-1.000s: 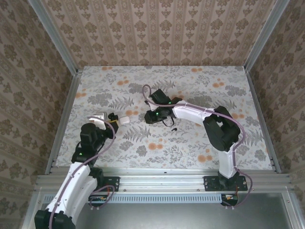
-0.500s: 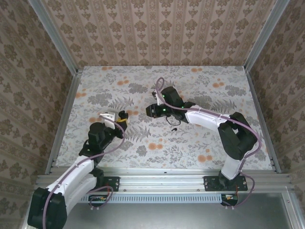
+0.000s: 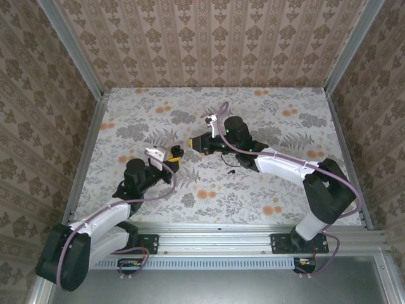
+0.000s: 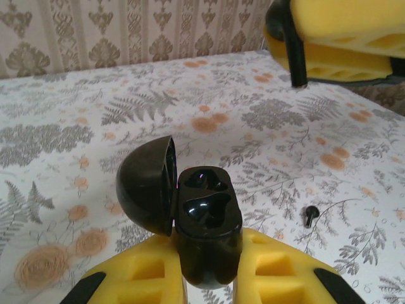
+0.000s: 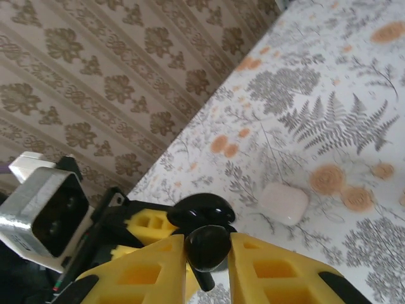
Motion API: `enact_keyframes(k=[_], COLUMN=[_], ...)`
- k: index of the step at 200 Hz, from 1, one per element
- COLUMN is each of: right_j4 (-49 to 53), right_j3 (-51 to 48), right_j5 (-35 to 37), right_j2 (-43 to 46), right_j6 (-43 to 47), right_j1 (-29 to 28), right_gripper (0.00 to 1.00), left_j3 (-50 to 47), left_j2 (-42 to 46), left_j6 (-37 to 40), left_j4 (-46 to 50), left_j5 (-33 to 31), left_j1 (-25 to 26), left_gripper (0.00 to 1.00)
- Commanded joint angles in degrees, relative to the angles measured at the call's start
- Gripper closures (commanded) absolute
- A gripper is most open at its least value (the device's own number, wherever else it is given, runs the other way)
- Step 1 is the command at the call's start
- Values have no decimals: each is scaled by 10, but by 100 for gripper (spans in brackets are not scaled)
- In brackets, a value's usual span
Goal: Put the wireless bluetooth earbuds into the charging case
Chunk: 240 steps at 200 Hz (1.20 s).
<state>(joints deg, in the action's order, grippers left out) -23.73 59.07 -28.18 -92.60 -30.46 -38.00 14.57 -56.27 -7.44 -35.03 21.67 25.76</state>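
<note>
The charging case [image 4: 207, 218] is black and glossy, and its lid [image 4: 147, 183] is swung open to the left over two dark sockets. My left gripper [image 4: 205, 269] is shut on the case's lower body. One black earbud [image 5: 207, 246] with a short stem is pinched in my right gripper [image 5: 207, 256], just above and in front of the open case [image 5: 204, 212]. The other black earbud [image 4: 310, 215] lies loose on the table [image 3: 231, 171]. From above, the left gripper [image 3: 172, 156] and the right gripper [image 3: 200, 144] nearly meet at mid-table.
A small white rounded pebble-shaped piece [image 5: 285, 202] lies on the floral tablecloth beside the grippers. Patterned walls with metal rails [image 3: 85, 152] enclose the table on three sides. The right gripper's yellow pads [image 4: 345, 38] hang above the case's far right.
My left gripper has carried the case right and forward toward mid-table. The right gripper has risen and turned toward it, and that arm has stretched out.
</note>
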Motion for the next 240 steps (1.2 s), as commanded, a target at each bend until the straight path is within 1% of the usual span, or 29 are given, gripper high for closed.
enact_keyframes(k=[1,55,153,203,240], right_j4=[-43,-59,-56,-62,-40], right_j3=[-2,12,9,3,-1], right_j5=[-17,-13,7,6,0], right_j2=[8,-13,-30,-31,-30], right_j6=[-4,2,11,11,17], right_j1=[-12,-28,-34,-35,-35], right_gripper=[77,77,77,77,77], left_j3=[20,27,34,35,40], left_j2=[2,10,35,45,46], left_j6=[21,27,15,9,8], left_j4=[-40,-36,-38,-36,-37], left_j5=[25,26,28,18,11], left_j1=[18,23,24,23,23], left_gripper=[92,93,92,92,92])
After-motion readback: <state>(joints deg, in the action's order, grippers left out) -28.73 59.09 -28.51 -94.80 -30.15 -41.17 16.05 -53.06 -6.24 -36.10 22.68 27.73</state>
